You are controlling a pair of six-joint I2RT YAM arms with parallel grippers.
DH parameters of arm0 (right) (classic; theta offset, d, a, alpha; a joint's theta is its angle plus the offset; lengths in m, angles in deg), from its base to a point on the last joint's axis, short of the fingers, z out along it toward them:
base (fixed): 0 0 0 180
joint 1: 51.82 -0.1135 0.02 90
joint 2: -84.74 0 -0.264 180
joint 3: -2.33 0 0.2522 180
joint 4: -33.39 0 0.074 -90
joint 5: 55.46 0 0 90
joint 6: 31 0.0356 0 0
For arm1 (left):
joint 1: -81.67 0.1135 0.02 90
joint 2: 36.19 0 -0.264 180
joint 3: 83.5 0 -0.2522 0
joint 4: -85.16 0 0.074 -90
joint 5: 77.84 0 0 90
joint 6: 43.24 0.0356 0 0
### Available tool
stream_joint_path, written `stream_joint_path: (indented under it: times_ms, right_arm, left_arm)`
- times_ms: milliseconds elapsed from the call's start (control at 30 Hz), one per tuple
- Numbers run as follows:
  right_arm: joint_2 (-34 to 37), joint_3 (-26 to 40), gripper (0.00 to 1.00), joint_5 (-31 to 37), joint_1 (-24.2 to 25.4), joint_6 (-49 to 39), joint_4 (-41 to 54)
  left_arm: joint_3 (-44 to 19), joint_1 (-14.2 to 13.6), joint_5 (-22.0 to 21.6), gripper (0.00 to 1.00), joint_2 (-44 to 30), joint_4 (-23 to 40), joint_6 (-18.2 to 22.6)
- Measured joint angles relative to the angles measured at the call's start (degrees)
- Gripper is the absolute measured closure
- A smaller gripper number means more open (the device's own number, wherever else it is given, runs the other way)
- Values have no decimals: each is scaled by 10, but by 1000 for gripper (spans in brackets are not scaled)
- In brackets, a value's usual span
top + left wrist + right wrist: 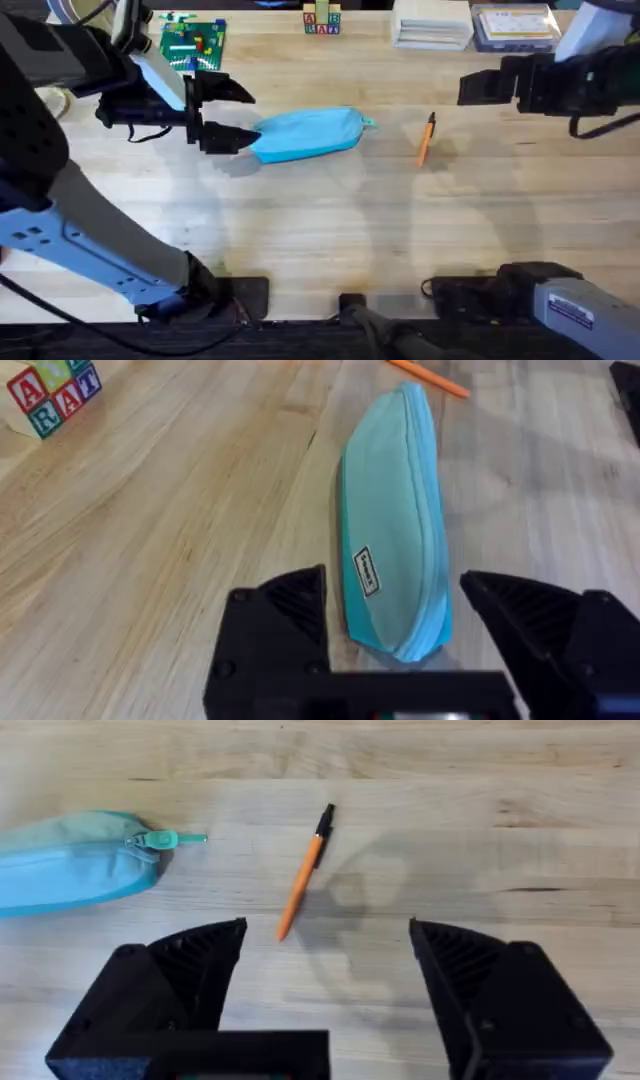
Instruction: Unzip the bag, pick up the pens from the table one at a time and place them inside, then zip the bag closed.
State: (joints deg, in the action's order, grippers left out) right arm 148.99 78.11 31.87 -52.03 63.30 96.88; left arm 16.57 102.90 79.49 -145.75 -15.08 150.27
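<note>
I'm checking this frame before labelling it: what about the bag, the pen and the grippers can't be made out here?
- Bag: its far end is cut off by the right wrist view's edge; the label print in the left wrist view is too small to read.
- Pen: cut off by the left wrist view's top edge, and too small in the overhead view for detail.
- Right gripper: overhead, its open fingers merge into one dark shape.

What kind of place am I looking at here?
Probably a robotics lab bench: two robot arms work over a wooden table holding a blue pencil pouch, an orange pen and toy letter blocks.
</note>
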Motion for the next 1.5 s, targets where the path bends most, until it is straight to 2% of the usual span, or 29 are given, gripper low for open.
stream_joint_path:
  times_ms: [33, 133, 233, 433, 1300, 1500]
  right_arm:
    - [0, 0, 4, 0, 0, 0, 0]
    - [0, 0, 4, 0, 0, 0, 0]
    - [0, 0, 4, 0, 0, 0, 0]
    - [0, 0, 4, 0, 0, 0, 0]
    - [0, 0, 4, -2, 0, -18, 0]
    - [2, 0, 3, -71, 0, -78, 0]
  left_arm:
    - [0, 0, 0, 201, 0, 0, 0]
    - [0, 0, 1, 447, 0, 1, 1]
    - [0, -1, 0, 635, 0, 3, 2]
    - [0, -2, 0, 939, 0, 5, 2]
    - [0, -3, 0, 958, 0, 7, 0]
    - [0, -3, 0, 958, 0, 7, 0]
